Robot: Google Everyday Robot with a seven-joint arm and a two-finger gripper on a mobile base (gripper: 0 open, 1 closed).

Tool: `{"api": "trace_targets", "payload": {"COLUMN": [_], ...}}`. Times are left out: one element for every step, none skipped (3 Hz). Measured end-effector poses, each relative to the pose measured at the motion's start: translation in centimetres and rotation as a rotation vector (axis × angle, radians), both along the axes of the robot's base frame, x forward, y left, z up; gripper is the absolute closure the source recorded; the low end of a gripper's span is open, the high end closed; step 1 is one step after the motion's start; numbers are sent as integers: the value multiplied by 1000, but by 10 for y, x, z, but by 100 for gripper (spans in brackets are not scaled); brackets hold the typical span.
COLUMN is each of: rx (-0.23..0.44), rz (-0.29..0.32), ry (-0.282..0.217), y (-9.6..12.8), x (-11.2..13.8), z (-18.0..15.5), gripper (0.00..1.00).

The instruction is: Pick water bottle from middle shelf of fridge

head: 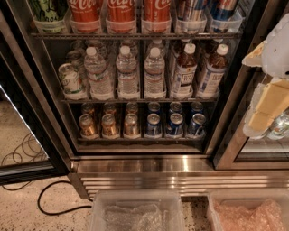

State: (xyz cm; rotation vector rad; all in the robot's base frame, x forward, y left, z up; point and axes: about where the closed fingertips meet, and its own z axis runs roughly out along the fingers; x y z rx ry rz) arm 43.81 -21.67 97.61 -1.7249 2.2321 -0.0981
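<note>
And there's the white-and-cream gripper, up at the far right edge of the view, out in front of the frame of the tall black-framed drinks fridge and holding nothing. Open or closed? Open.

It's well apart from the row it faces. Nearest to it on the thin dark wire middle shelf are two brown tea bottles with blue-white labels. Left of those is the water bottle, small, clear, ribbed, white-capped and upright. It stands in a front line of three alike, with more behind. At the far left a green-and-white can leans at a tilt.

Above is a row of red cola cans. Below sit small gold cans on the left and blue cans on the right.

Down low is the stainless steel base grille, then two clear plastic bins with crumpled wrap inside. A black cable loops across the speckled floor at the left.
</note>
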Motion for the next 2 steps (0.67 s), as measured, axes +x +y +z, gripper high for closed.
{"api": "trace_targets", "payload": {"rx": [0, 15], "rz": [0, -8], "ry": [0, -24], "y": [0, 2], "x": [0, 3], "z": [0, -2], "gripper": [0, 0]}}
